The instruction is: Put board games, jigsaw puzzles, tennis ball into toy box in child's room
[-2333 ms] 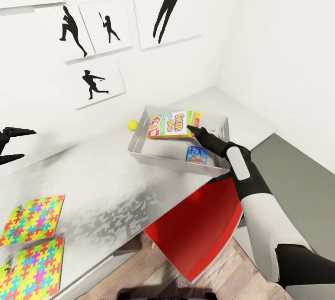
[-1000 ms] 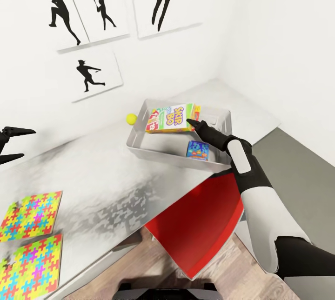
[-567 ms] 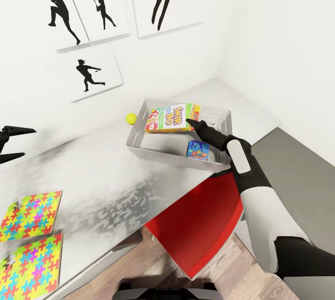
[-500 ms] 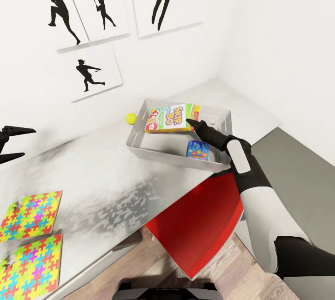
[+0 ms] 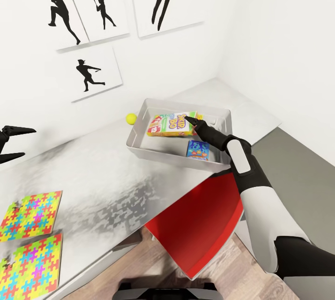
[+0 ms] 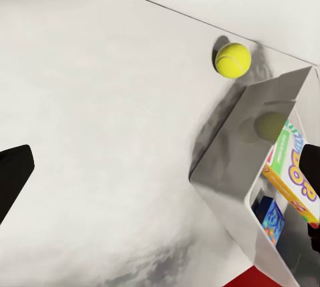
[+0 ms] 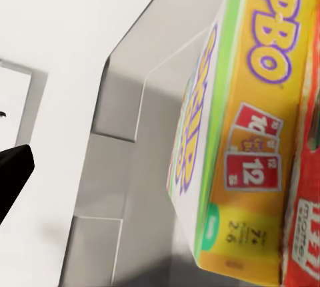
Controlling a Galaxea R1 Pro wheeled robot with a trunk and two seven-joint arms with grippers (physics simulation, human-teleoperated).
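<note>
Three board games lie inside the toy box point(image 5: 163, 158).

Head view:
- SKIP-BO box point(image 5: 167, 124) lies on a red game box in the toy box, long axis across it. A smaller blue box point(image 5: 197, 150) sits by the near wall.
- Right claw point(image 5: 187, 116) is poised over the SKIP-BO's right end.
- Left claw point(image 5: 29, 143) hangs over the bench point(image 5: 93, 174), fingers spread, empty.
- Tennis ball point(image 5: 131, 118) sits on the bench just outside the toy box's far left corner. Judged nearer the right claw, which would have to swing left over the rim.
- Two jigsaw puzzles point(image 5: 30, 216), thin flat squares, lie well apart from the toy box on the left arm's side.

Left wrist view:
- Ball point(image 6: 233, 59) is fuzzy-matt, close to the wall line. The grey sloping side of the toy box point(image 6: 227, 173) looks smooth.

Right wrist view:
- Glossy printed cardboard of the SKIP-BO point(image 7: 240, 133).
- One black finger point(image 7: 13, 170) stands clear of it. I judge the claw wide open, gripping nothing.
</note>
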